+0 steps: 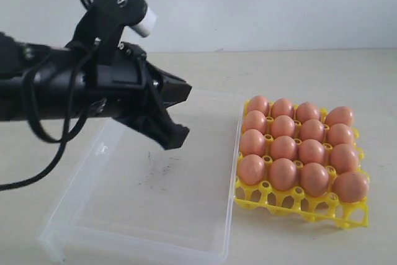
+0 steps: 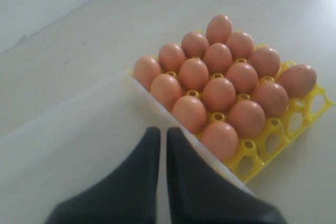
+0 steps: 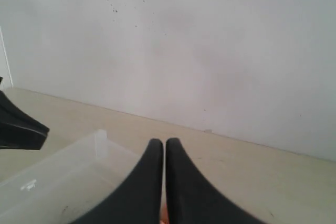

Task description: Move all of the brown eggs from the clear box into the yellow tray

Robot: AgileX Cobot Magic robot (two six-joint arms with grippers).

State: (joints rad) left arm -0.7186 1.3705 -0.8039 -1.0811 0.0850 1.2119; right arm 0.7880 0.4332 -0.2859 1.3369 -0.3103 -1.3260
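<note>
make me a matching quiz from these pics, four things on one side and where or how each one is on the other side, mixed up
Things
1. large clear plastic rectangular box
2. bright yellow plastic lattice egg tray
3. smooth orange-brown oval eggs
4. black left gripper

States
a. sitting in rows, one per cup
b. over the box, shut, holding nothing
c. no eggs inside
d. beside the box, most cups filled

Pairs: 1-c, 2-d, 3-a, 4-b
</note>
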